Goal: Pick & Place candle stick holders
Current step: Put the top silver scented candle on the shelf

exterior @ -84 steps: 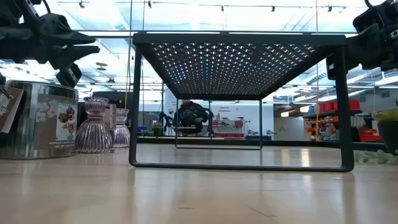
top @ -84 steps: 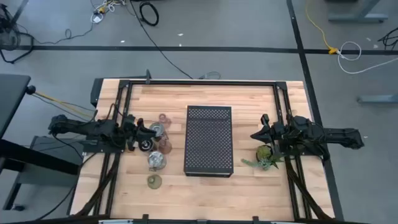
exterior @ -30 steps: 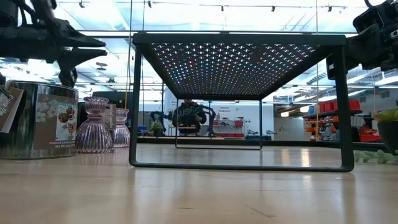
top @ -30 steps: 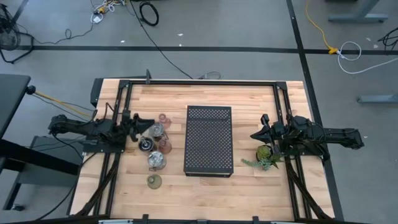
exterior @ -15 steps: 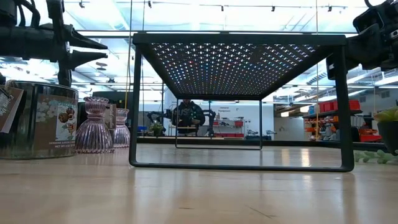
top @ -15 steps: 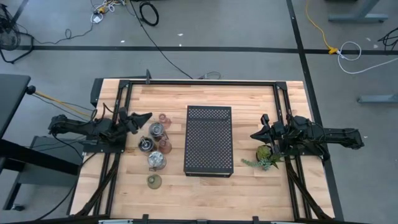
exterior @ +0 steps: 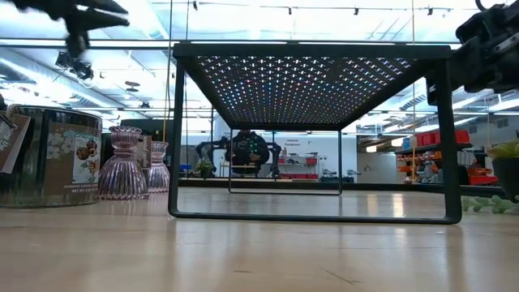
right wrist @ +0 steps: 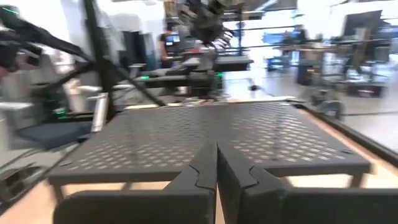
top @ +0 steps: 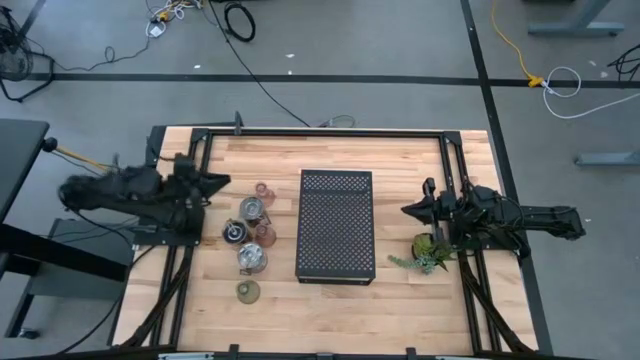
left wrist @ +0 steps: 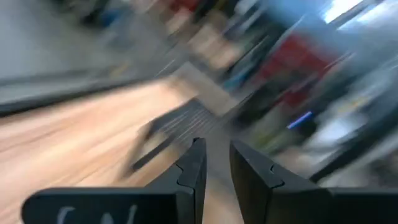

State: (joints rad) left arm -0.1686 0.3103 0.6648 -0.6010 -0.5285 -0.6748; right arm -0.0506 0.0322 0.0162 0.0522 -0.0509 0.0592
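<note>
Six candle stick holders stand upright on the table, left of a black perforated shelf [top: 336, 226]. There are three clear/silvery ones [top: 252, 208] [top: 233, 232] [top: 251, 258], two pinkish ones [top: 263, 188] [top: 266, 235] and an olive one [top: 247, 291]. In the low view a silvery one [exterior: 49, 154] and the two pink ones [exterior: 123, 166] [exterior: 158, 166] show. My left gripper [top: 222, 180] [left wrist: 216, 155] is high above the table, left of the holders, narrowly open and empty. My right gripper [top: 404, 211] [right wrist: 216, 152] is shut and empty, right of the shelf.
A small green potted plant [top: 428, 250] stands right of the shelf, just under my right arm. The black frame rails [top: 320, 133] run along the table's far, left and right edges. Another rail runs along the near edge.
My left gripper has drawn back from the holders toward the table's left and far edges. It has risen from above the holders to higher still. The holders have stayed in place.
</note>
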